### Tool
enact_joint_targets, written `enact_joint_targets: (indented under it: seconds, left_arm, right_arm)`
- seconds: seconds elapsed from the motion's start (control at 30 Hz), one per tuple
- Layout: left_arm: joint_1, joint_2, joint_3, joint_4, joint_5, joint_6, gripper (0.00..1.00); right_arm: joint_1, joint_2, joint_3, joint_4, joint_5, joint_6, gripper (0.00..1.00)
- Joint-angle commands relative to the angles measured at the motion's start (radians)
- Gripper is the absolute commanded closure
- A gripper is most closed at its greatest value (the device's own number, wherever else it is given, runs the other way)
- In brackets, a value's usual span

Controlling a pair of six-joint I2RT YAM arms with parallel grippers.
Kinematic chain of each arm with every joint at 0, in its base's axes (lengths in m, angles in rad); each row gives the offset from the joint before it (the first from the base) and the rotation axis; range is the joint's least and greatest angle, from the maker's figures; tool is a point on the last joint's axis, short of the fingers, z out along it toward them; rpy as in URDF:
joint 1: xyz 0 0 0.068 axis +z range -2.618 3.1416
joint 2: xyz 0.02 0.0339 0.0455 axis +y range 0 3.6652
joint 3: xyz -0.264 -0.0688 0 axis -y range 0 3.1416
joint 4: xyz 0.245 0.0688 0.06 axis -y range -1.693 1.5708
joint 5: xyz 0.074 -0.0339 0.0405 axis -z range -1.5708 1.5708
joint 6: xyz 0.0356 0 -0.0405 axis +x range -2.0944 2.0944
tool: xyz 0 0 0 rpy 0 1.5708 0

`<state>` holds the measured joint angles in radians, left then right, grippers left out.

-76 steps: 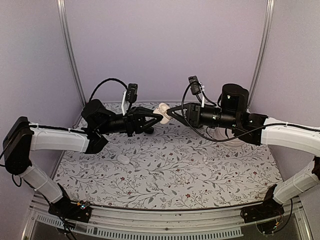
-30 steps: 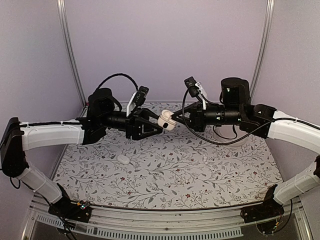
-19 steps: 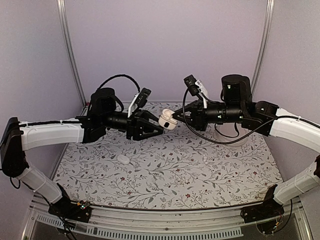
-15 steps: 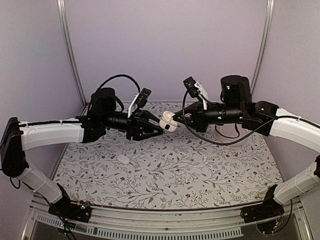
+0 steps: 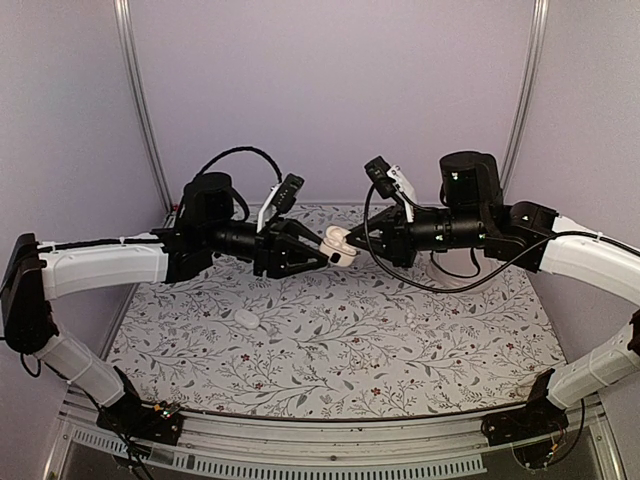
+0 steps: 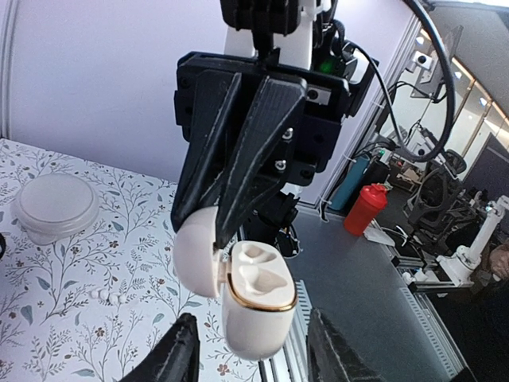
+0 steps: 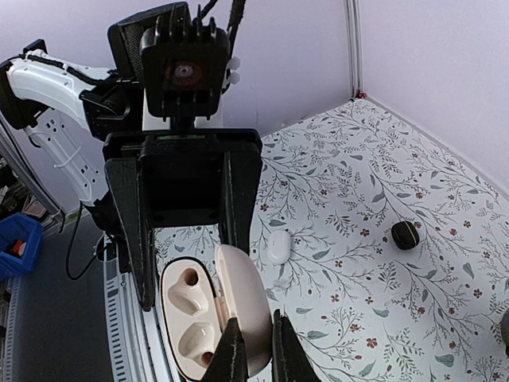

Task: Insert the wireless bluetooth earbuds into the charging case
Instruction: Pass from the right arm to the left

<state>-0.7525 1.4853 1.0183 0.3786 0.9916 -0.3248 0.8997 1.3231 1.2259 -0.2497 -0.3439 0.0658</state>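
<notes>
Charging case [image 5: 337, 246] midair; right gripper [image 7: 254, 354] pinches lid [image 7: 238, 294], left gripper [image 6: 253, 342] straddles body [image 6: 258, 318].

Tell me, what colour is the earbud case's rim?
The rim is gold, clearest in the left wrist view.

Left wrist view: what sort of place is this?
Probably a robotics lab: beyond the floral-covered table are office chairs, a red bottle on a grey bench, and seemingly another white robot arm.
</notes>
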Motion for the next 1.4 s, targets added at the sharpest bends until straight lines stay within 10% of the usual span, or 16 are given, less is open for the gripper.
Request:
enact_joint_targets:
  seconds: [0.0, 0.63, 0.93, 1.07, 1.37]
  left_arm:
    - [0.008, 0.021, 0.028, -0.004, 0.012, 0.004, 0.54]
    - [0.007, 0.027, 0.026, 0.007, 0.022, -0.006, 0.62]
    - [0.007, 0.036, 0.023, 0.013, 0.022, -0.006, 0.82]
    - [0.006, 0.029, 0.008, 0.016, 0.01, 0.014, 1.0]
    - [-0.017, -0.047, -0.13, 0.163, -0.083, 0.065, 1.0]
  right_arm:
    - [0.012, -0.005, 0.043, -0.013, 0.026, -0.013, 0.96]
    - [0.016, 0.013, 0.048, -0.029, 0.043, -0.023, 0.96]
    - [0.02, 0.022, 0.049, -0.036, 0.041, -0.023, 0.96]
    - [0.02, 0.018, 0.05, -0.031, 0.039, -0.012, 0.86]
    - [0.019, 0.002, 0.043, -0.014, 0.077, 0.049, 0.44]
